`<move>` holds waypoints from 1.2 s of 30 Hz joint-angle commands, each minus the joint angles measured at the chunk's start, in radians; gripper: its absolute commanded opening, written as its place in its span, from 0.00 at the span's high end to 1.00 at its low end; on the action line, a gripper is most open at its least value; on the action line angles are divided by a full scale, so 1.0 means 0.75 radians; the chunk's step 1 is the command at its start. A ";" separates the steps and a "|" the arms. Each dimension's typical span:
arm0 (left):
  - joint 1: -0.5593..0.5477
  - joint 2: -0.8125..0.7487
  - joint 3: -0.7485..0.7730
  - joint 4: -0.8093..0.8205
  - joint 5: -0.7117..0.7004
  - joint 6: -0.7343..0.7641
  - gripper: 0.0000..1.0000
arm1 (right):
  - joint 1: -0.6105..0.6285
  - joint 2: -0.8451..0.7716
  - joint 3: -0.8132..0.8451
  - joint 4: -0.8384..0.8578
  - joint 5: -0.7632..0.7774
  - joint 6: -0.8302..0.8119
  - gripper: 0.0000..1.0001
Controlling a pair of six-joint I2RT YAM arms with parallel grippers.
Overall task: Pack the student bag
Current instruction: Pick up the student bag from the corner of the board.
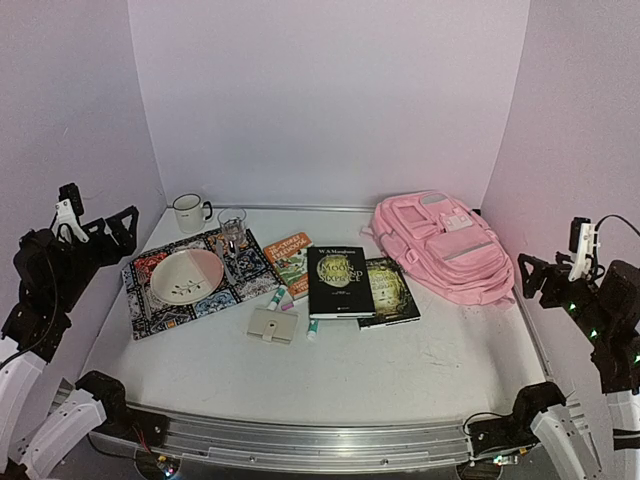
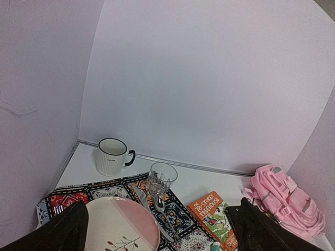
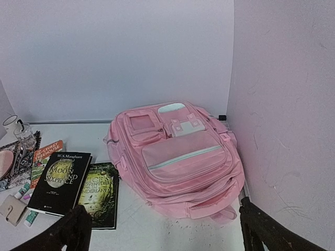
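Books, dishes and one big bag lie on the white table [image 1: 400, 370], and both arms stand at its sides, away from these things. The student bag [image 1: 445, 245] is in the far right corner of the table. It lies flat with its front pockets facing up, and its right side is close to the right wall. The pale zip line of the large front pocket looks closed.

Just beside the bag, toward the middle of the table, lies a dark book [image 1: 392, 290] with a gold picture on the cover. A black book [image 1: 340, 282] lies against its left side and seems to overlap it a little. Left of that is an orange book [image 1: 290, 258], turned at an angle. Nearer to the front edge there is a small beige case [image 1: 272, 325], with two short pens [image 1: 278, 297] just beside it.

On the left part of the table lies a patterned placemat [image 1: 230, 285] with a pink and white plate [image 1: 187, 276] on it. A glass [image 1: 232, 228] stands at the far right corner of the mat. A white mug [image 1: 187, 212] stands behind the mat, toward the far left corner.

The left hand [image 2: 163, 204] hangs in the air over the left edge of the table, its fingers spread wide and holding nothing. The right hand [image 3: 162, 205] hangs over the right edge, near the bag but apart from it, also wide and empty.
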 commanded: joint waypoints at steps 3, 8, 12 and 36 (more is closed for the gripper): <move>0.006 0.002 0.006 0.060 -0.003 -0.035 0.01 | -0.003 0.059 0.078 0.029 -0.105 0.014 0.02; 0.006 0.008 -0.056 0.127 0.024 -0.050 0.00 | -0.004 0.230 0.160 0.020 -0.241 -0.008 0.02; 0.006 0.029 -0.099 0.203 0.116 -0.031 0.01 | -0.004 0.454 0.217 0.038 -0.341 -0.052 0.02; 0.006 0.333 -0.046 0.200 0.336 -0.025 0.01 | 0.401 1.827 0.646 0.013 0.594 -0.371 0.04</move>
